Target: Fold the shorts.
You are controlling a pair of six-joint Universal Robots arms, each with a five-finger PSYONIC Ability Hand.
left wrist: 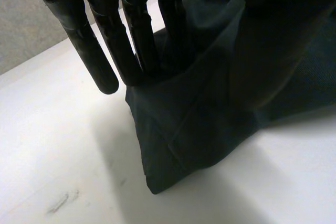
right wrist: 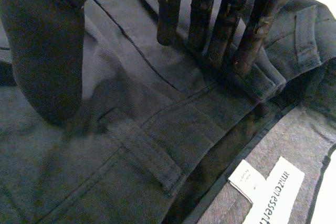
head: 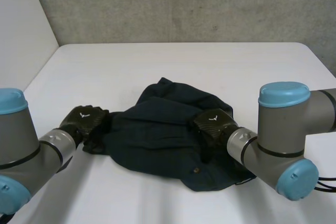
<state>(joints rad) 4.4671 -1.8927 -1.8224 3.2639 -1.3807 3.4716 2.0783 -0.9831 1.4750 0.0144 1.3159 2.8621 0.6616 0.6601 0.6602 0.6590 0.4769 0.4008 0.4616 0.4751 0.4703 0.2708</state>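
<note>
At the left edge of the shorts [head: 157,140], the left hand [head: 84,121] has its fingers [left wrist: 134,35] held straight, and the cloth runs up between them and the thumb, pinched there. Two of its fingers stand clear of the fabric. Below that hand a dark corner of cloth hangs down and touches the white bench [head: 173,66].

On the right part of the shorts the right hand [head: 212,124] lies with palm down. Its fingertips [right wrist: 202,35] are straight and press a folded ridge by the waistband, while the thumb is spread well apart and also rests on the cloth, with nothing gripped. A belt loop [right wrist: 142,153] lies under its palm, and a white label [right wrist: 273,195] shows inside the waistband just beside it.

The dark navy shorts lie rumpled at the bench's middle, nearer the near edge.
</note>
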